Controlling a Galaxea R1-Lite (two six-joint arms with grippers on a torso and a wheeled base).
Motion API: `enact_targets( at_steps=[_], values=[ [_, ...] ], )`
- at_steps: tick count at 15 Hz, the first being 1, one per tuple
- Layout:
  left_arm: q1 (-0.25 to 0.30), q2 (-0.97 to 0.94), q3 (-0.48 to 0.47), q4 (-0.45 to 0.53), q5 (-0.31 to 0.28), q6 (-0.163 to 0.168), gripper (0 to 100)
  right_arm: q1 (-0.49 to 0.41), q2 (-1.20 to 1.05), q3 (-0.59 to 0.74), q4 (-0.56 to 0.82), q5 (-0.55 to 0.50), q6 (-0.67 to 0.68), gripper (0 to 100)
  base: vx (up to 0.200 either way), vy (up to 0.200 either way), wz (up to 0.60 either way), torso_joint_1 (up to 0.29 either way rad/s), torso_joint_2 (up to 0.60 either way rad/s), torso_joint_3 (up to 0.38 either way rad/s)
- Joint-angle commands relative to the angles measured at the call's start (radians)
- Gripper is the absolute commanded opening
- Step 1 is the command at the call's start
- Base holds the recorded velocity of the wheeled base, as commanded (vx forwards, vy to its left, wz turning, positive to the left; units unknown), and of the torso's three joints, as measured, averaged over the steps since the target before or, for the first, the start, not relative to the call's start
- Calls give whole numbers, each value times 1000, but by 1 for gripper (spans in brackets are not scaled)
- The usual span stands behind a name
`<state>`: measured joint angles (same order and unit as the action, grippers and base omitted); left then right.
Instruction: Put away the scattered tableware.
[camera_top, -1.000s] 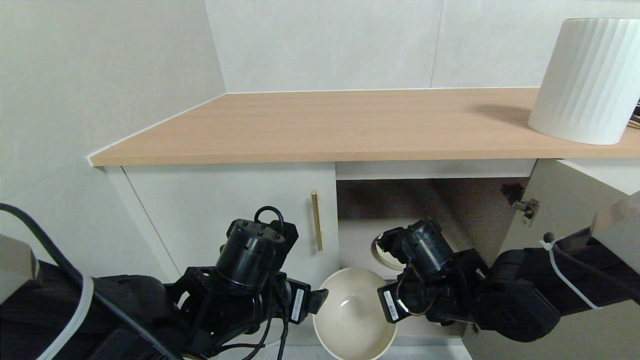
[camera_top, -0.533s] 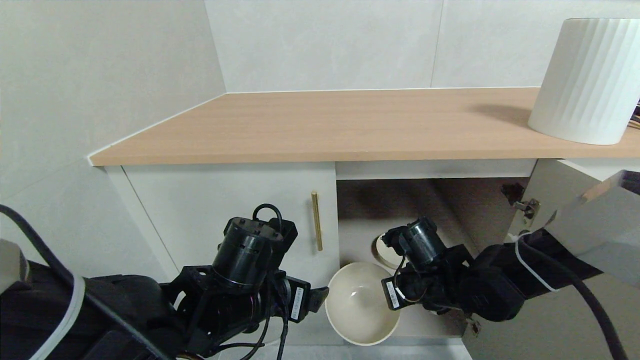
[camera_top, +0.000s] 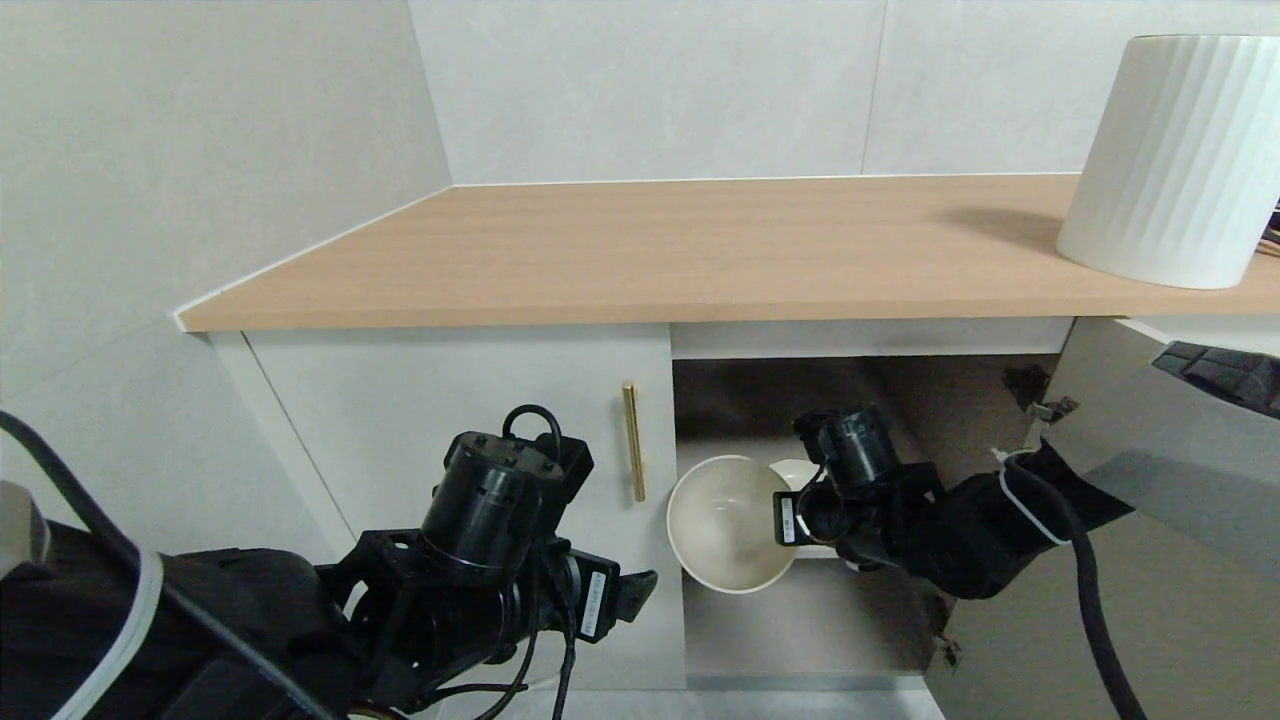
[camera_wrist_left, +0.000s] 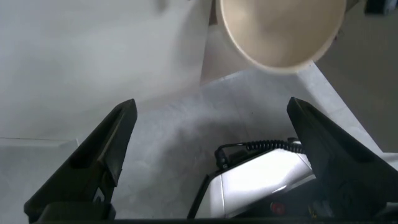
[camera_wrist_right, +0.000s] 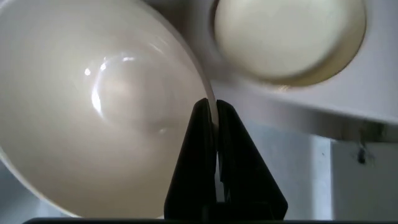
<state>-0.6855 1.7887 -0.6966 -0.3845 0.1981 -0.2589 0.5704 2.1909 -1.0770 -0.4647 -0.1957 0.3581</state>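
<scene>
The cream bowl (camera_top: 725, 520) (camera_wrist_right: 93, 124) (camera_wrist_left: 280, 31) hangs tilted at the mouth of the open cupboard (camera_top: 940, 400), just right of the brass handle (camera_top: 632, 440) on the closed door (camera_top: 450, 390). The right pincer (camera_top: 790, 520) (camera_wrist_right: 214, 162) is pinching its rim. Just behind the bowl, a second pale dish (camera_top: 800, 472) (camera_wrist_right: 289, 37) sits inside the cupboard. The left pincer (camera_top: 630, 595) (camera_wrist_left: 211, 109) is lower and to the left, before the closed door, fingers spread on nothing. Up on the wooden tabletop (camera_top: 650, 250), a white ribbed tub (camera_top: 1170, 160) stands at the far right.

Our right gripper (camera_wrist_right: 215, 118) pinches the bowl (camera_wrist_right: 93, 112) by its rim, while our left gripper (camera_wrist_left: 211, 109), lower on its left, hangs spread wide
</scene>
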Motion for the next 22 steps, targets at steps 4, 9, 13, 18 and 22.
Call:
enact_targets(
  at_steps=[4,9,13,18,22],
  values=[
    [0,0,0,1,0,0,100,-64,64,-84,-15,-63,64,0,0,0,0,0,0,0],
    [0,-2,0,1,0,0,100,-106,101,-112,-17,-70,64,0,0,0,0,0,0,0],
    [0,0,0,1,0,0,100,-146,125,-141,-17,-80,62,0,0,0,0,0,0,0],
    [0,5,2,1,1,0,100,-179,148,-172,-15,-82,59,0,0,0,0,0,0,0],
    [0,6,3,1,0,0,100,-202,165,-185,-15,-82,56,0,0,0,0,0,0,0]
  ],
)
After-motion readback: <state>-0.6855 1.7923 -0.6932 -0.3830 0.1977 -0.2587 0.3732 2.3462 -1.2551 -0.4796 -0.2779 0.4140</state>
